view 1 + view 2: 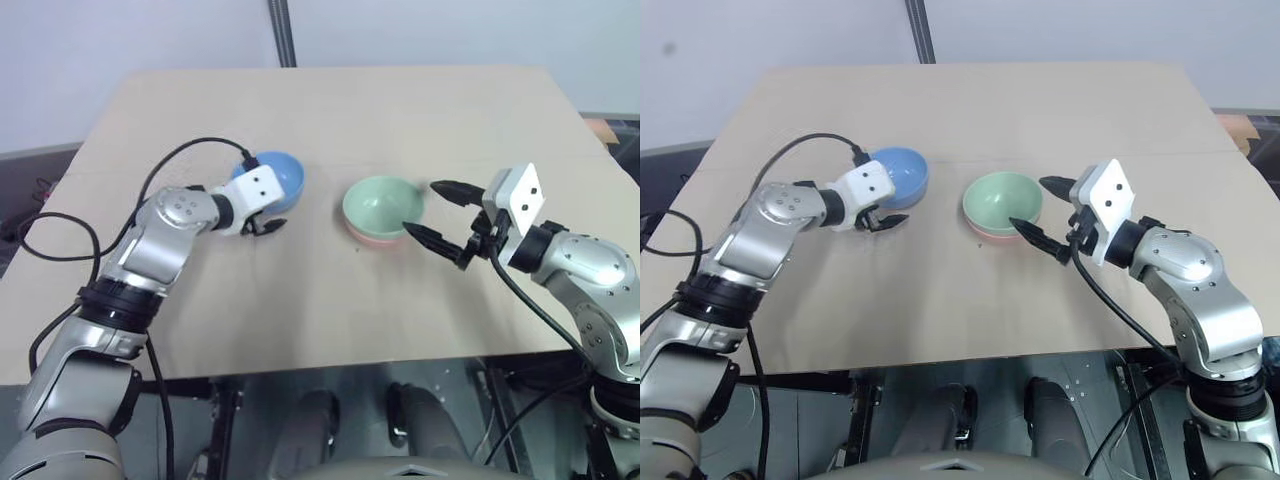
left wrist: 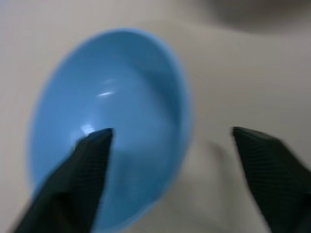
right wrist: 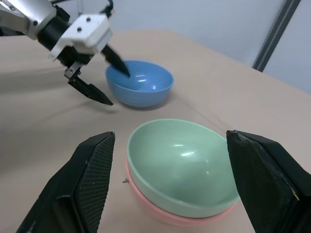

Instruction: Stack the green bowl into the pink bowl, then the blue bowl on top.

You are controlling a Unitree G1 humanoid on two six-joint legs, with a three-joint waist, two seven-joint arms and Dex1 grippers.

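Both jaws open: left gripper (image 3: 99,73) straddling blue bowl (image 1: 274,180) rim at 9 o'clock of green bowl (image 1: 382,204) nested in pink bowl (image 3: 170,213), right gripper (image 1: 434,212) empty at 3; next, probably clamp and lift blue.

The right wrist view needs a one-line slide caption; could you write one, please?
Green bowl nested in pink bowl; left gripper straddles the blue bowl rim.

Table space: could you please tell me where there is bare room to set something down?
The table is bare behind the blue bowl and green bowl, and along the near edge. It is crowded around both bowls, where the claws sit.
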